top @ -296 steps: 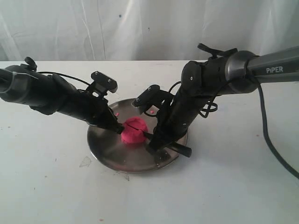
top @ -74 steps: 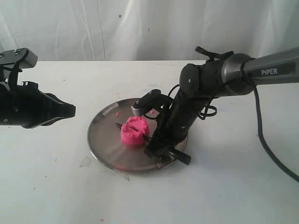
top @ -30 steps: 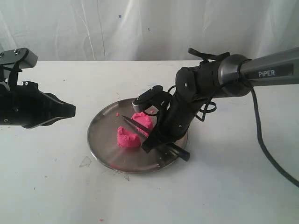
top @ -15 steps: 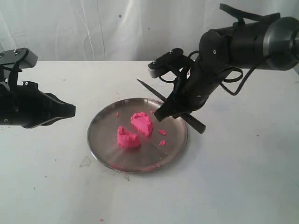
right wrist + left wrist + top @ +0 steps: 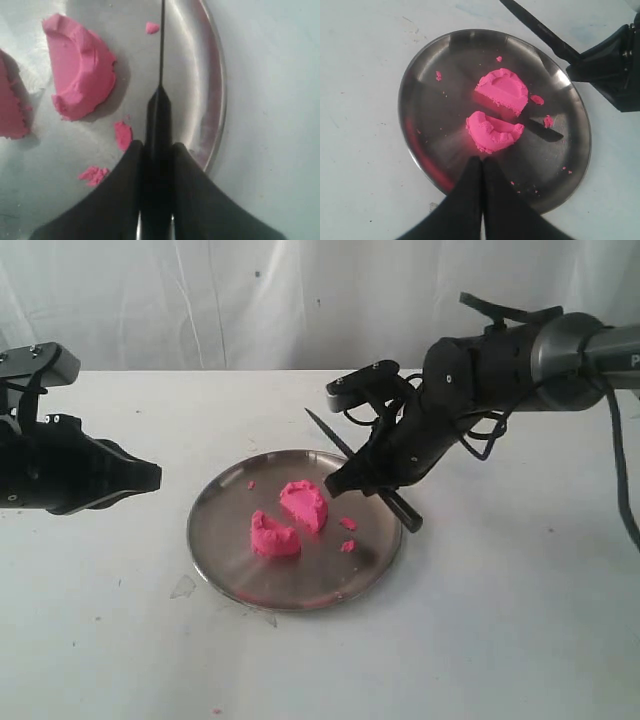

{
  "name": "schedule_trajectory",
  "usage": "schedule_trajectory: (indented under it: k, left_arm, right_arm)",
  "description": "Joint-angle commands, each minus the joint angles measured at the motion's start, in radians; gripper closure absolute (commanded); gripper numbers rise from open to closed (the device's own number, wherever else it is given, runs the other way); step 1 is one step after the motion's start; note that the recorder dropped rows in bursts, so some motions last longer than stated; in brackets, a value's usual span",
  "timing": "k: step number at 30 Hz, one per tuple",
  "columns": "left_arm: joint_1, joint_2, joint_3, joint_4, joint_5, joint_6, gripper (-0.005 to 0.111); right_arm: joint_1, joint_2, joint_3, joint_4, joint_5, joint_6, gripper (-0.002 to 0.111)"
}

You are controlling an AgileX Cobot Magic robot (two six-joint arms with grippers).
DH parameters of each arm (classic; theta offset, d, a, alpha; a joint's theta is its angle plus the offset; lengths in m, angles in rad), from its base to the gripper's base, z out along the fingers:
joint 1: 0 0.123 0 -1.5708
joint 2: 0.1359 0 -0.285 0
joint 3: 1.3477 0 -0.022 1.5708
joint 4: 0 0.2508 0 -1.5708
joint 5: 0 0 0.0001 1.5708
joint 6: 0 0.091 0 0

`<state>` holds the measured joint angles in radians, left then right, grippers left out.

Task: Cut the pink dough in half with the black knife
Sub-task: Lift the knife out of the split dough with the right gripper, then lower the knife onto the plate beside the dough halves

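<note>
Black knife (image 5: pixel 330 433) pinched in right claw (image 5: pixel 340 483), slanting, tip toward exterior view's upper left; left claw (image 5: pixel 481 165) pressed together

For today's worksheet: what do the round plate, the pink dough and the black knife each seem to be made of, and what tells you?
The plate looks like polished metal: it mirrors light and pink. The pink dough seems soft matte clay: smooth cut faces, ragged edges, crumbs. The black knife is matte black, plastic or coated metal; I cannot tell which.
</note>
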<state>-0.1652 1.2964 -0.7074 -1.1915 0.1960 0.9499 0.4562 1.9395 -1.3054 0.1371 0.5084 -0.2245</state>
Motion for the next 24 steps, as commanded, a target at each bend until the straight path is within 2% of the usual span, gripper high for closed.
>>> schedule_trajectory:
  k: [1, 6, 18, 24]
  left_arm:
    - [0.003, -0.01, -0.003, -0.023, 0.016, -0.009, 0.107]
    - [0.003, -0.01, -0.003, -0.023, 0.016, -0.009, 0.107]
    - [0.003, -0.01, -0.003, -0.025, 0.016, -0.009, 0.107]
    - [0.003, -0.01, -0.003, -0.027, 0.016, -0.009, 0.107]
  right_arm:
    - [-0.008, 0.042, -0.047, 0.033, 0.024, -0.011, 0.108]
    - [-0.008, 0.113, -0.113, 0.091, 0.102, -0.053, 0.108]
    - [-0.008, 0.175, -0.129, 0.136, 0.094, -0.144, 0.108]
    - [-0.008, 0.177, -0.129, 0.136, 0.096, -0.146, 0.095]
